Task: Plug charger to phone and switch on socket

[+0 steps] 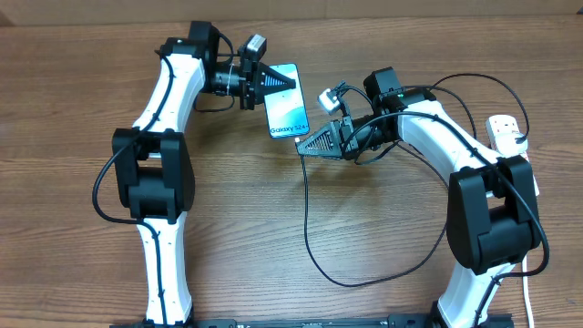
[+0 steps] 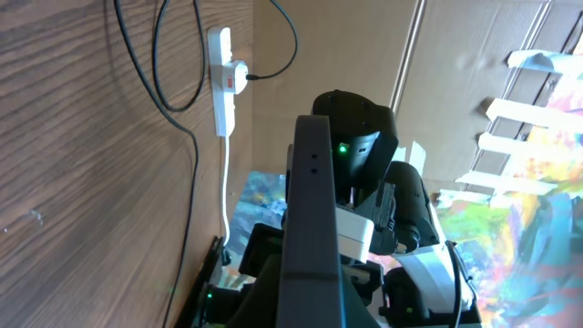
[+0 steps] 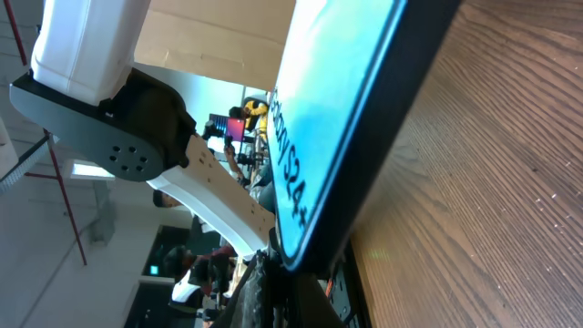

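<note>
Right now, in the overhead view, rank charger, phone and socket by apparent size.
1. charger, longest though thin.
2. phone.
3. socket, unsure: right arm hides part of it.

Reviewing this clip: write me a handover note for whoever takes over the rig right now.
Hands: left hand shut on the phone at its far end, mid-table. The right hand is shut at the phone's text end, apparently gripping the charger tip.
The cable loops back to the socket on the right.
Done: tip is at the phone's end; whether it is seated cannot be told.
Left: confirm plug-in, then switch on the socket; its switch state is unclear.
</note>
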